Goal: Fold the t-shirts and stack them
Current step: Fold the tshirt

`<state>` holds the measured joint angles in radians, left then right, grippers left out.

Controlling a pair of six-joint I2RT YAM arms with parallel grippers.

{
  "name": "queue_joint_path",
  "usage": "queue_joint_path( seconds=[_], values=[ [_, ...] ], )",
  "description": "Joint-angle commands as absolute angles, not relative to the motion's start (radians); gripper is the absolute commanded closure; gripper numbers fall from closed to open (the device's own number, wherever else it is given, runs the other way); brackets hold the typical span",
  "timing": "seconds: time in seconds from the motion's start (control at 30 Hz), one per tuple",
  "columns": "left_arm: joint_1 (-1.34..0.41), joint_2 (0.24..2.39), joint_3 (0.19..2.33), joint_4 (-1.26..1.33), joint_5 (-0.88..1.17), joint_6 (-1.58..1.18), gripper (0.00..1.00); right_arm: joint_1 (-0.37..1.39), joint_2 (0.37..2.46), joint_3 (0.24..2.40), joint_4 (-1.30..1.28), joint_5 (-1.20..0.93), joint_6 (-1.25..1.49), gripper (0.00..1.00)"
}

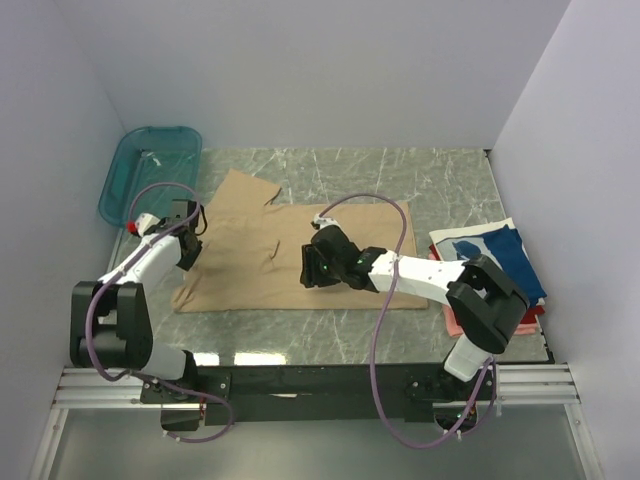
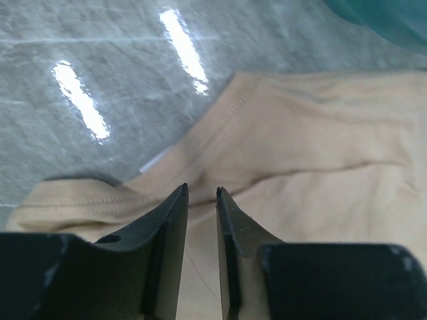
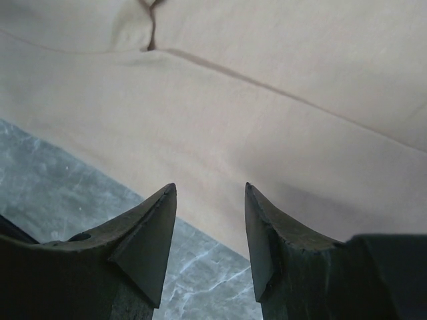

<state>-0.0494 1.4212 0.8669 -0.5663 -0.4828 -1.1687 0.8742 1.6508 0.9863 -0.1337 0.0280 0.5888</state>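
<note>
T-shirts are seen in two places on the grey marble table; a tan t-shirt is spread flat across the middle and left of it, one sleeve pointed toward the far side, while a stack of t-shirts is laid by the right wall; a navy t-shirt with white print is placed on top of that stack, and a pink edge and a red edge are shown beneath it. A teal plastic basket is set in the far left corner, just beyond the tan cloth. The left gripper is held at the left edge of the tan t-shirt, above a stitched hem; its fingers are drawn nearly together with only a narrow slit between the tips, and whether cloth is pinched there cannot be told. The right gripper is positioned over the near middle of the same shirt; its fingers are spread apart with nothing between them, and the near hem and bare marble are seen beneath the tips.
</note>
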Motion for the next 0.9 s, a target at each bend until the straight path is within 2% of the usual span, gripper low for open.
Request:
queue_joint_path(
  seconds=[0.0,0.3,0.87],
  values=[
    [-0.032,1.460,0.862,-0.549,-0.525,-1.175,0.71,0.882,1.592,0.940,-0.051,0.020,0.618,0.48],
    [-0.015,1.621,0.943,-0.520,-0.548,-1.147,0.79,0.873,1.569,0.853,-0.017,0.017,0.640,0.48],
    [-0.006,1.738,1.077,-0.551,-0.630,-1.098,0.78,0.810,1.533,0.755,-0.003,0.005,0.664,0.48]
  ],
)
